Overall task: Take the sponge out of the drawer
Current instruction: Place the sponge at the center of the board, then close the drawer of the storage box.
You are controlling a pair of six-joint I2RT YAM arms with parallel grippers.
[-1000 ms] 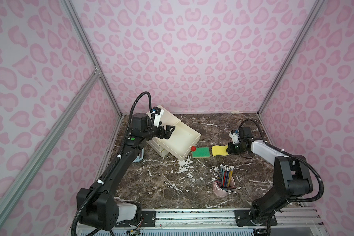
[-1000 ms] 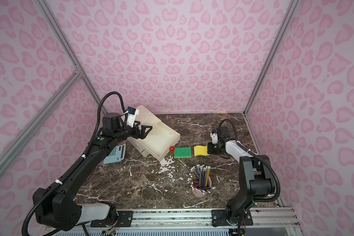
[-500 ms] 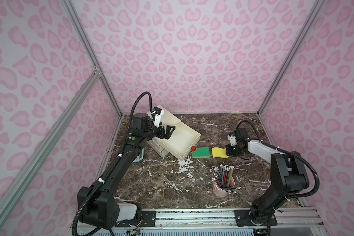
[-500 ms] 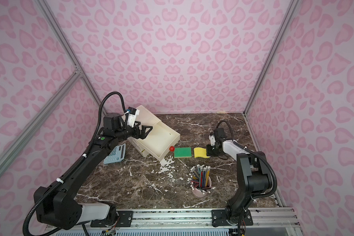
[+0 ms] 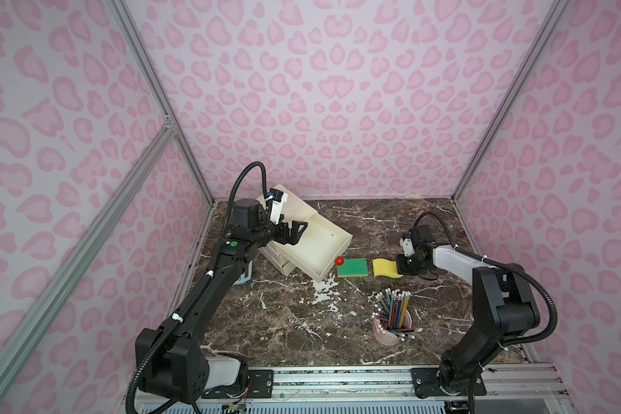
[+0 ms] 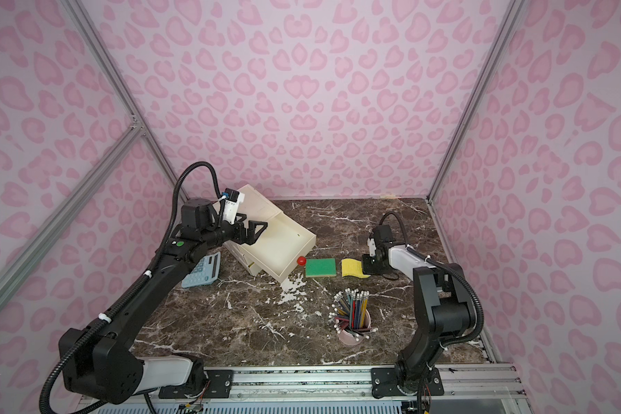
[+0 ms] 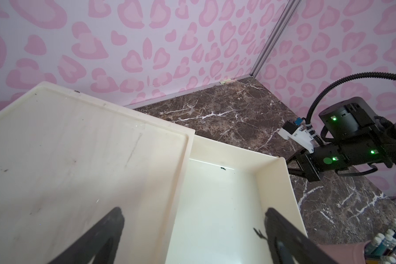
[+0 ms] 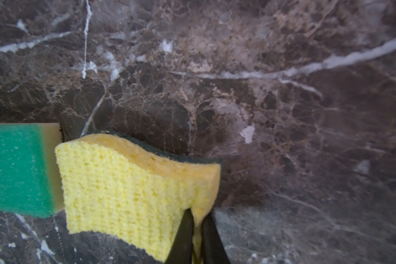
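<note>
Yellow sponge sits out of the drawer on the table beside green sponge, corner pinched in narrow right gripper; best release fully, retreat without dragging; left gripper gapes wide over drawer.

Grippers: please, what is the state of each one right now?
Left gripper: open, holding nothing.
Right gripper: closed on one corner of the yellow foam sponge with the dark scouring layer.
</note>
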